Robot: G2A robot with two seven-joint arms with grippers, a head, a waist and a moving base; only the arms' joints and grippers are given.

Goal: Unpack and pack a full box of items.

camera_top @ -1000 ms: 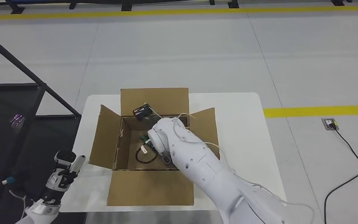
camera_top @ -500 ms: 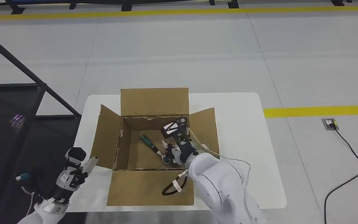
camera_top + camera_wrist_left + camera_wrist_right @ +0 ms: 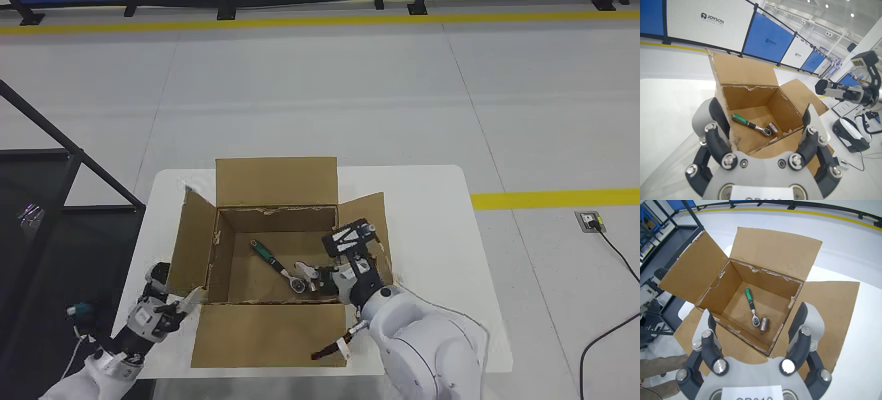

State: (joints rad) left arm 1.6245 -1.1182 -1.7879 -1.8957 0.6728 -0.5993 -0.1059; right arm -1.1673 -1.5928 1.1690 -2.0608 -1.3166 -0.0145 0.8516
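An open cardboard box (image 3: 277,180) stands on the white table with its four flaps spread out. On its floor lie a green-handled ratchet wrench (image 3: 268,255) (image 3: 745,122) (image 3: 749,299) and a short metal socket (image 3: 773,128) (image 3: 764,324) next to the ratchet's head. My right gripper (image 3: 335,272) (image 3: 755,319) hangs open above the box's near right corner, holding nothing. My left gripper (image 3: 183,298) (image 3: 762,115) is open at the near end of the left flap (image 3: 719,91), whose edge runs between its fingers close to one pad (image 3: 716,111).
The table (image 3: 430,230) has bare room to the right of the box and a narrow strip on the left. A black metal rack (image 3: 40,190) (image 3: 668,222) stands off the table's left side.
My right arm has drawn back out of the box, from over its back left to above its near right. My left gripper has moved in from the table's left edge to the left flap.
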